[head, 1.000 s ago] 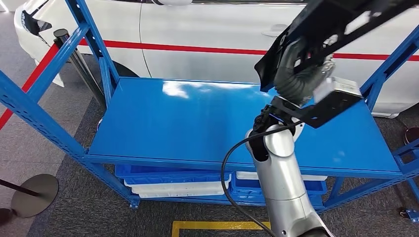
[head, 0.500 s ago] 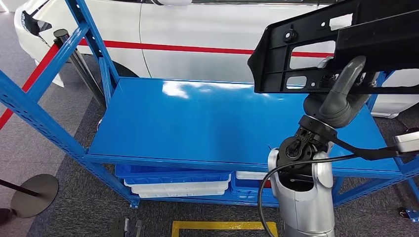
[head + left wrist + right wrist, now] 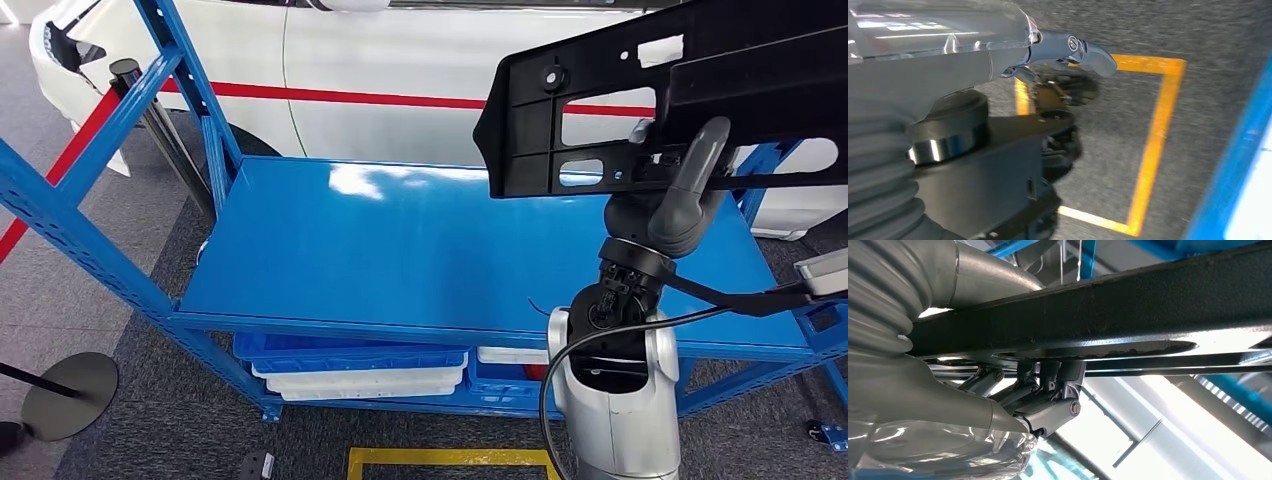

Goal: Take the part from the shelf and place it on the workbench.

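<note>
Fingers [image 3: 1048, 382] of the right hand [image 3: 1013, 405] curl up under the black part [image 3: 1128, 315], hooked over one of its thin lower rails, with the thumb on the other side, so the piece is clamped rather than just resting there. That grip from below looks chosen to carry the weight on the fingers while the long bar sits above the wrist. In the head view the right hand [image 3: 690, 185] sits centre right of the frame, its grey thumb running up across the part [image 3: 640, 100], which stretches from the middle top out past the upper right corner, well above the blue shelf [image 3: 400, 250] and touching nothing else. Held high and nearly level like that, it should clear the shelf uprights when it is carried off; no workbench is to be seen in these frames, so the placing is not yet done, I would judge. Bins [image 3: 360, 370] sit on the lower tier at the bottom centre, and a white car [image 3: 420, 60] stands behind a red barrier belt. Left hand [image 3: 1068, 50] hangs down over the grey floor and a yellow marking [image 3: 1158, 130], its fingers loosely apart and holding nothing, kept out of the way.
</note>
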Action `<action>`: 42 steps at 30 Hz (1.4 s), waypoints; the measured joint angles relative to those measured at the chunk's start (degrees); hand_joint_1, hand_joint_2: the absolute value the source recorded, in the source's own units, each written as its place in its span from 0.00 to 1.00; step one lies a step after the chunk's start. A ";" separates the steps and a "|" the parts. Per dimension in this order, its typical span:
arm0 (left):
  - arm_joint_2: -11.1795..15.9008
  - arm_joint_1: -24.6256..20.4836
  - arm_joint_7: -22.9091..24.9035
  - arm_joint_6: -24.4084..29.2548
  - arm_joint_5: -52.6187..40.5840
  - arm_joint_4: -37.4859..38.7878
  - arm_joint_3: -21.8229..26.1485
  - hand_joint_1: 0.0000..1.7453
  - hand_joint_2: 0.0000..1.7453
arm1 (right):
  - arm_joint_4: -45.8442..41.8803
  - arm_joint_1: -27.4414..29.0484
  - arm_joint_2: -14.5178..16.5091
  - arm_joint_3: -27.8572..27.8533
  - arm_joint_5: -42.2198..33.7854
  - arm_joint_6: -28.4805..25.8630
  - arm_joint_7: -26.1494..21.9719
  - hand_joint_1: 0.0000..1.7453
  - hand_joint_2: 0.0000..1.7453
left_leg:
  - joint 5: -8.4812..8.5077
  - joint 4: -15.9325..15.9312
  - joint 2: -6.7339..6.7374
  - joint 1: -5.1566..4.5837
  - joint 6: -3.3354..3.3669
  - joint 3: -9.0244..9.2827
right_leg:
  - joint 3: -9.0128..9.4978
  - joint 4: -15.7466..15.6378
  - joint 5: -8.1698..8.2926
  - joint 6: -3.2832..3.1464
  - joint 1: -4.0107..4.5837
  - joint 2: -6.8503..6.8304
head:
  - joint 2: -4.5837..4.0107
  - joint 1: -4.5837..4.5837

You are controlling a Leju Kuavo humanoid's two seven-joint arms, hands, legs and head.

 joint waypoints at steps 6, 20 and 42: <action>0.01 -0.09 3.73 1.07 -2.15 0.00 -0.34 0.00 1.00 | 0.77 -0.07 0.38 -0.44 -1.10 -1.65 0.14 1.00 1.00 | 0.76 -1.07 0.14 0.28 1.04 0.12 | -0.90 1.82 -1.34 0.60 -0.22 0.04 | 0.00 -0.01; -0.01 -0.41 7.50 -0.54 -5.24 0.02 -3.18 0.00 1.00 | 0.90 0.12 0.25 -1.26 0.06 1.91 -3.53 1.00 1.00 | 2.03 -0.16 0.14 0.27 -1.29 -1.91 | -5.35 2.45 3.25 -1.00 -0.03 0.13 | 0.00 -0.01; -0.56 -1.03 7.63 -1.21 -6.32 0.02 -4.59 0.00 1.00 | 0.94 1.65 1.25 -2.79 5.01 4.73 -4.39 1.00 1.00 | 0.67 -1.73 0.56 0.52 1.00 0.31 | -15.93 17.77 -2.15 0.78 -0.16 -0.09 | 0.00 0.00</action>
